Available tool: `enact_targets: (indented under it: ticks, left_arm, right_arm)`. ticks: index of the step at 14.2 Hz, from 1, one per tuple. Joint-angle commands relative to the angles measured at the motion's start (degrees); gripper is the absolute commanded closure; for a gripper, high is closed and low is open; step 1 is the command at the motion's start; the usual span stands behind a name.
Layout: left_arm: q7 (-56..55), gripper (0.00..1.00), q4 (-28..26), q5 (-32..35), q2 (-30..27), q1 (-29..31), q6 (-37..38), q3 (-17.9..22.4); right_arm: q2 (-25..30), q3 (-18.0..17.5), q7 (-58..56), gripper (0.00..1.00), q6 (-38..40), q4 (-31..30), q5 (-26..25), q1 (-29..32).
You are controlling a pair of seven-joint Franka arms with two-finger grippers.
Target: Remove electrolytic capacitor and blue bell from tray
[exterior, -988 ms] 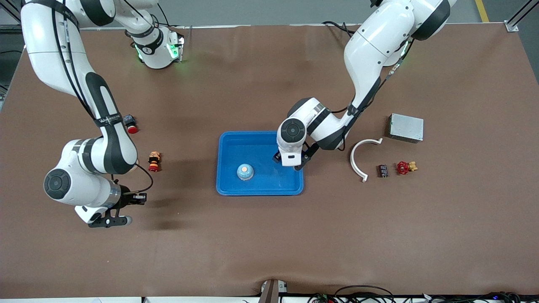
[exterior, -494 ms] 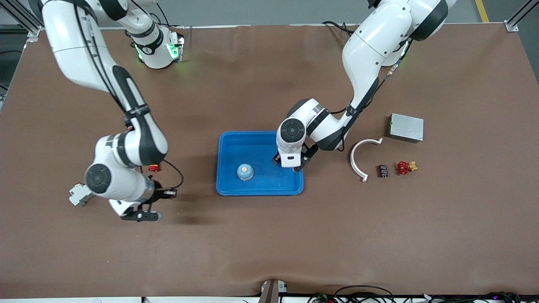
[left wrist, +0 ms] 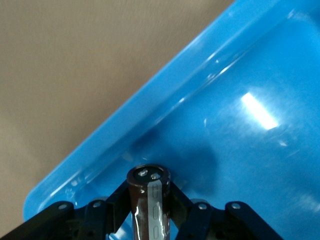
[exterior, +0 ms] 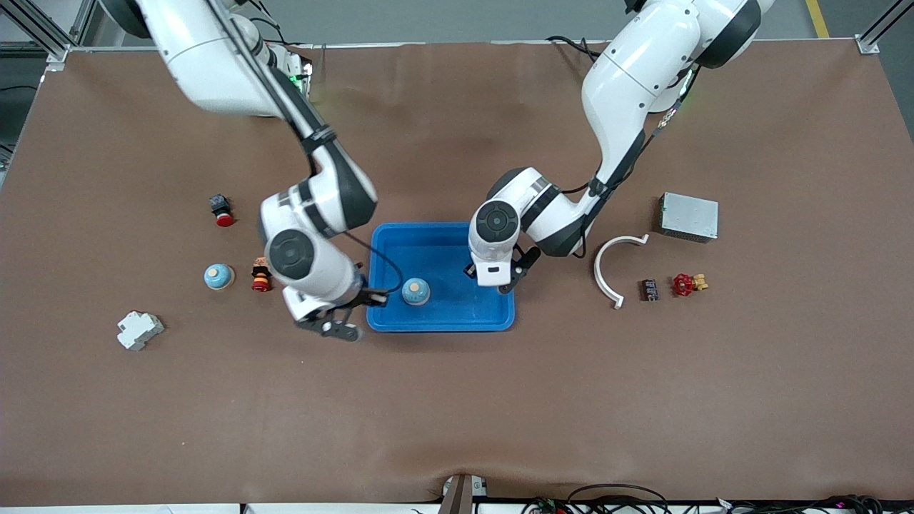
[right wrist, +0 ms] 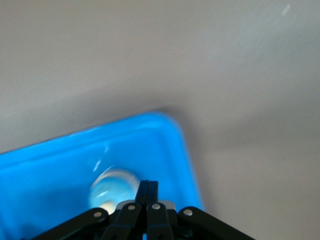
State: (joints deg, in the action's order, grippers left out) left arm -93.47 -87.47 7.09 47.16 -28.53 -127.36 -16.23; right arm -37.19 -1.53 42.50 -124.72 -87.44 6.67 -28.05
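The brown counter (exterior: 457,400) carries a blue tray (exterior: 500,321) at its middle. Toward the right arm's end lie a red push button (exterior: 221,210), a blue bell (exterior: 218,276), a small red-and-orange part (exterior: 261,275) and a white clip block (exterior: 140,330). Toward the left arm's end lie a white curved bracket (exterior: 613,268), a metal box (exterior: 688,217), a dark capacitor (exterior: 649,289) and a red valve (exterior: 687,284).

My left gripper (left wrist: 150,200) hangs over the tray's (exterior: 500,314) end by my left arm, jaws clamped on a capacitor (left wrist: 149,205) standing upright between them. My right gripper (right wrist: 148,192), jaws pressed together, hovers over the tray's other end.
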Motion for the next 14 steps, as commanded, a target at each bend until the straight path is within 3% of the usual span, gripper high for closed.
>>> enact_targets:
  ticks: [1, 2, 3, 4, 9, 14]
  left_arm:
    - [-0.05, 1.0, 2.56, 2.75, -1.71, 0.23, 5.7, 0.42]
    - [0.91, 1.0, 2.75, 2.58, -3.28, 0.41, 7.11, 0.33]
    - [1.7, 1.0, 2.66, 2.14, -5.39, 0.93, 8.69, 0.15]
    - [3.19, 1.0, 2.4, 1.96, -8.02, 1.81, 11.14, -0.11]
    - [19.16, 1.0, 0.38, -5.93, -19.36, 7.6, 23.79, -0.55]
    - [39.36, 1.0, -9.53, -7.0, -32.45, 17.08, 33.04, -0.73]
  right_arm:
    - [1.33, 0.91, 6.43, 1.0, -2.1, -2.03, 0.1, -3.39]
    - [1.15, 0.91, 7.5, 1.0, -2.89, -2.03, 0.01, -4.11]
    - [0.89, 0.91, 8.21, 0.43, -4.02, -2.2, 0.01, -4.29]
    - [0.71, 0.91, 8.74, 0.0, -5.08, -2.47, -0.08, -4.9]
    - [-1.39, 1.0, 13.3, 0.0, -7.89, -2.56, -3.76, -7.27]
    - [-3.77, 1.0, 14.28, 0.0, -10.89, -2.56, -7.1, -7.37]
